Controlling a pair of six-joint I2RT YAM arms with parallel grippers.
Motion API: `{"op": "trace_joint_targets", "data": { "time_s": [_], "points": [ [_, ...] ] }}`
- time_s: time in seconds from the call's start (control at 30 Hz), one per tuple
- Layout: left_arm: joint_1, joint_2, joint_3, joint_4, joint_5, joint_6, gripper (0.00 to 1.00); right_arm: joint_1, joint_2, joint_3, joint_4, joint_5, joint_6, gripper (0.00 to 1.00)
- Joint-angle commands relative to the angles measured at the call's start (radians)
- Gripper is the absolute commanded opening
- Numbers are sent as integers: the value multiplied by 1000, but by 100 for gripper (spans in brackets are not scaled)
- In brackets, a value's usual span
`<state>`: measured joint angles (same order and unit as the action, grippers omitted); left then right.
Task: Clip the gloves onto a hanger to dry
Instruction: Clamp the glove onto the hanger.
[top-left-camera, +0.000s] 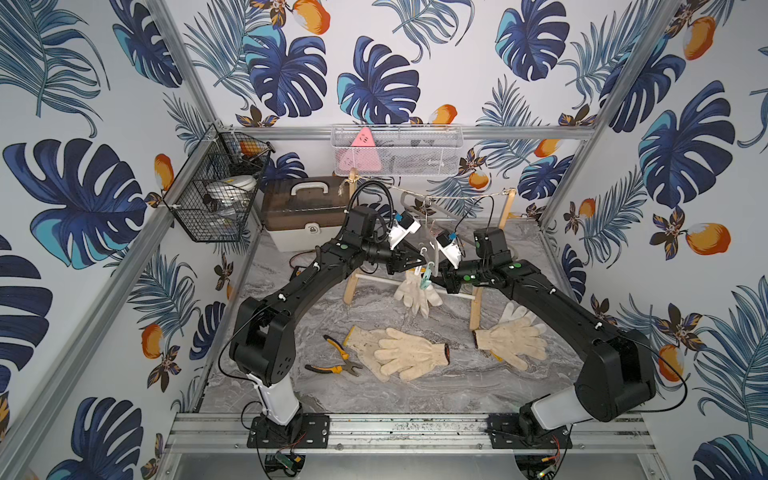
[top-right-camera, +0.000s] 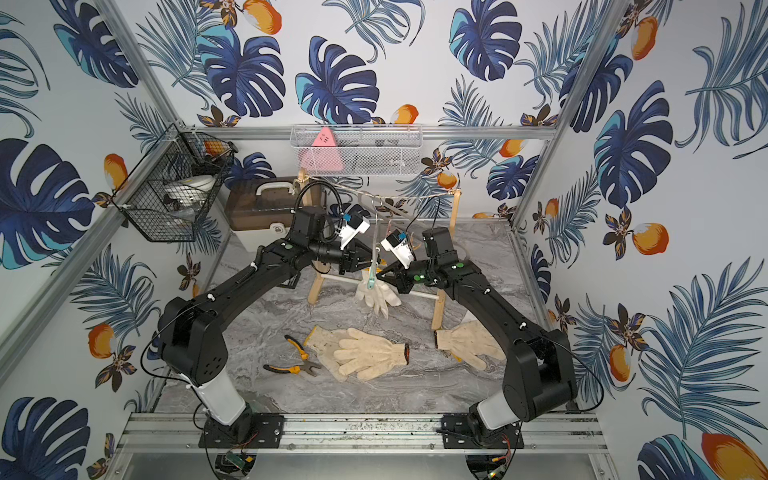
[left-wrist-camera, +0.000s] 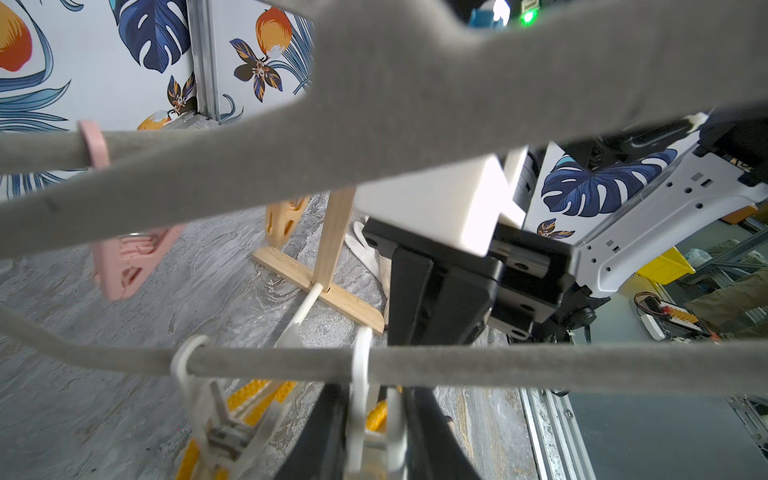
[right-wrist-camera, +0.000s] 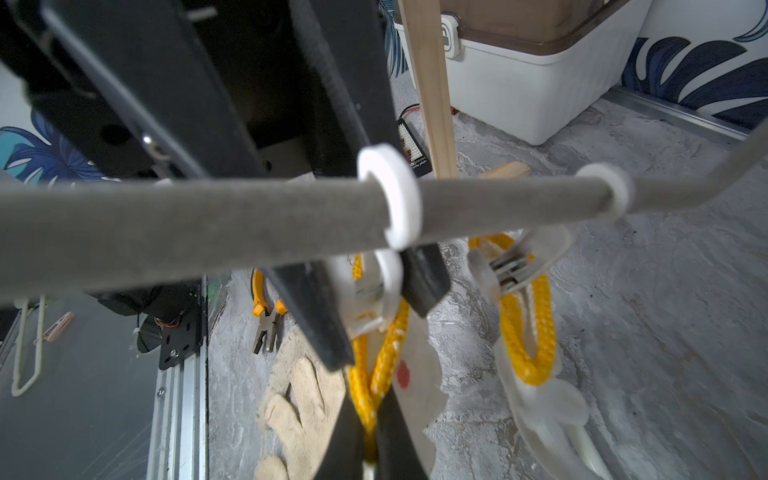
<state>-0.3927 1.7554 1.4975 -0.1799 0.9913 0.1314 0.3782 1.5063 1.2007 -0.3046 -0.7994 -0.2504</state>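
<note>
Gloves look limp and light, best held at the cuff your right hand clamps; left hand squeezes a hanger clip.

Two cream knitted hanging gloves, fingers down, yellow-edged cuffs up, one at each white clip on the grey flocked hanger. Flat below and nearer the front, a slightly soiled middle pair, overlapping, one cuff yellow, the other dark red. Further right, well apart, a right pair, also overlapping, dark cuff toward the middle.
</note>
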Motion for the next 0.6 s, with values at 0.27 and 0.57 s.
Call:
{"op": "trace_joint_targets", "data": {
  "time_s": [0.27,0.57],
  "points": [
    [2,-4,-7,3,12,29,22,-15,-15,-1,81,-65,62,0],
    [2,-10,-11,4,-23,27,39,-18,-6,-2,80,-66,66,0]
  ]
}}
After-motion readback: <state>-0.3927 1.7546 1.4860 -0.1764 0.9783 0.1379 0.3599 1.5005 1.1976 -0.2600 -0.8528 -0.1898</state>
